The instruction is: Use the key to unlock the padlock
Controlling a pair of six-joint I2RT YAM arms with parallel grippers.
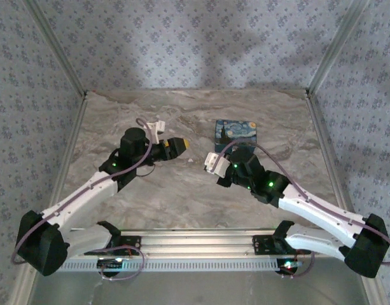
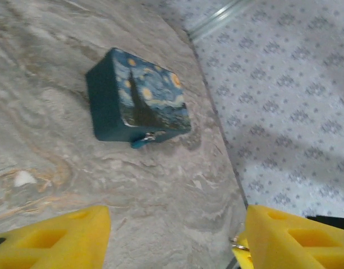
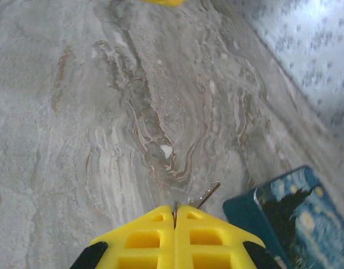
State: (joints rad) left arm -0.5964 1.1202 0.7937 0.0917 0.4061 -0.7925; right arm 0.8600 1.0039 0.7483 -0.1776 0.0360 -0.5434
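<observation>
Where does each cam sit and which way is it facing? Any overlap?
Top external: above and behind the bases, looking down on the grey marbled table; both white-and-black arms show.
Left wrist: on the left arm, facing the rectangular night-sky-printed blue box and patterned wall; the open left gripper shows its yellow fingers along the bottom.
Right wrist: on the right arm, looking down along the table; the shut right gripper sits bottom centre, box at lower right.
Shared: all three see the box and table.
</observation>
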